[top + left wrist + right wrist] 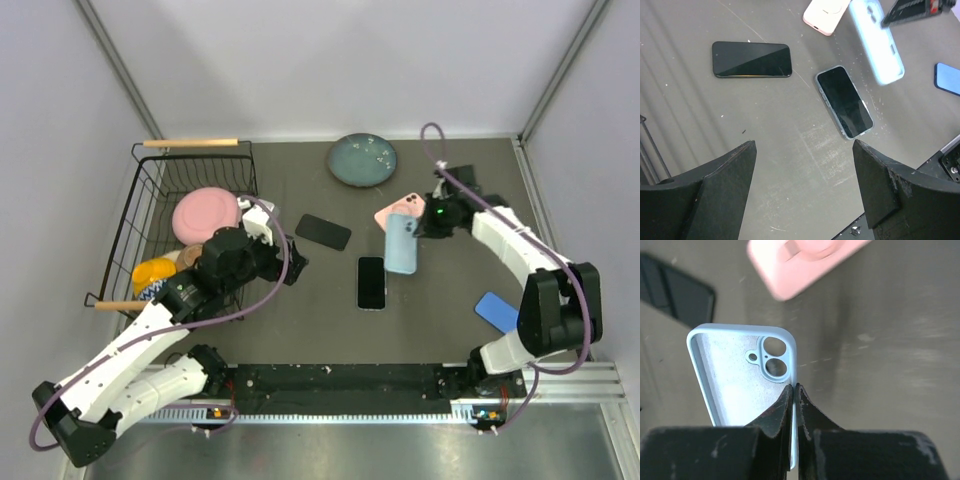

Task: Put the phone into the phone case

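My right gripper point(422, 228) is shut on the side wall of a light blue phone case point(402, 245) and holds it tilted above the table; the right wrist view shows the case's open inside point(742, 375) with the fingertips point(794, 387) pinching its rim. A black phone with a pale rim point(371, 283) lies flat at the centre, just left of and below the case. It also shows in the left wrist view point(844, 101). My left gripper point(293, 264) is open and empty above bare table point(805, 190), to the left of this phone.
A second black phone point(323, 231) lies left of centre. A pink case point(396, 210) lies behind the blue one. A blue flat item point(497, 311) lies at the right. A teal plate point(363, 160) sits at the back. A wire basket point(150, 190) with dishes stands at the left.
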